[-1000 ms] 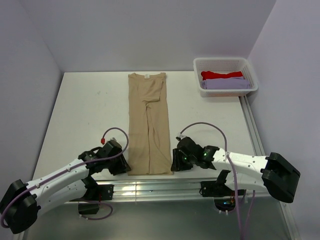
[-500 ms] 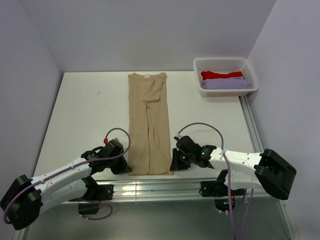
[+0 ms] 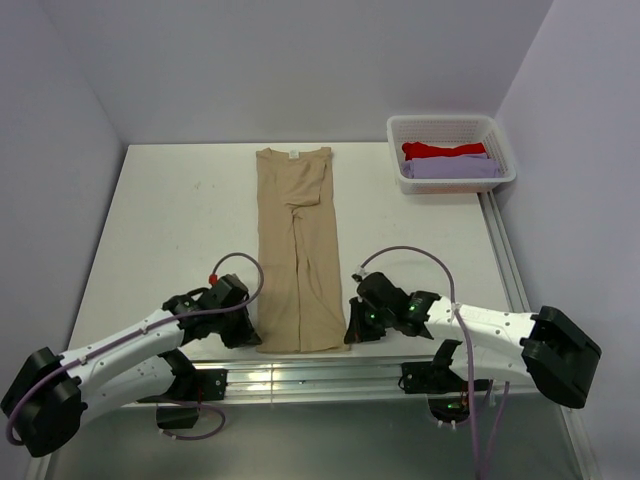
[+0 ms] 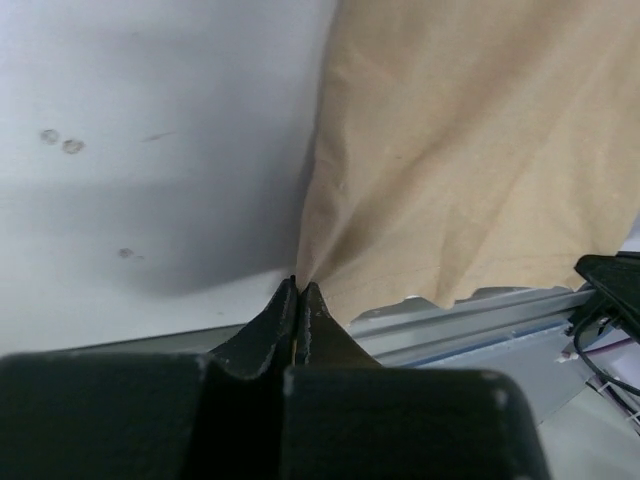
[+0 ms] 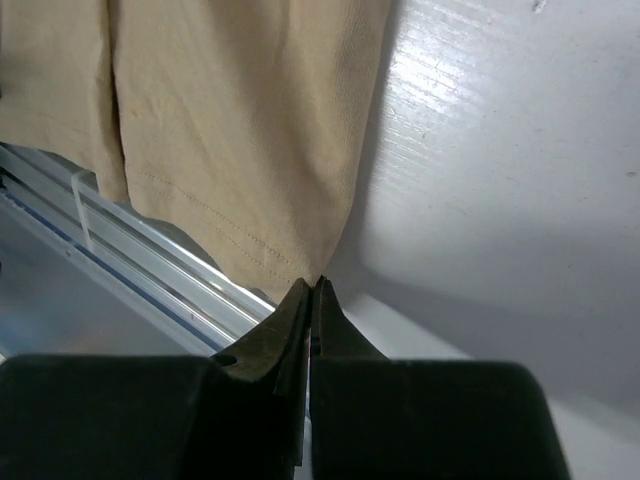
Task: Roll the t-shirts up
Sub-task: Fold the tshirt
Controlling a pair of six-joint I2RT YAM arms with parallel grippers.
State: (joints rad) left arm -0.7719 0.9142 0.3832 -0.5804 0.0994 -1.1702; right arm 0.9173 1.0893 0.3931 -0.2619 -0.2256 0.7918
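A tan t-shirt point(image 3: 296, 240), folded into a long narrow strip, lies down the middle of the white table point(image 3: 170, 220), neck label at the far end. My left gripper point(image 3: 256, 336) is shut on its near left corner; in the left wrist view point(image 4: 299, 287) the cloth point(image 4: 470, 150) runs into the closed tips. My right gripper point(image 3: 349, 333) is shut on its near right corner; in the right wrist view point(image 5: 313, 285) the hem point(image 5: 230, 130) meets the closed tips. A red t-shirt point(image 3: 443, 150) and a lavender t-shirt point(image 3: 452, 167) lie in the basket.
A white mesh basket point(image 3: 505, 152) stands at the far right of the table. A metal rail point(image 3: 300, 375) runs along the table's near edge, just below the shirt's hem. Walls close in the left, back and right sides.
Both grippers have shifted only slightly at the shirt's near corners. The near hem now lies a little further toward the rail. The shirt otherwise has not moved.
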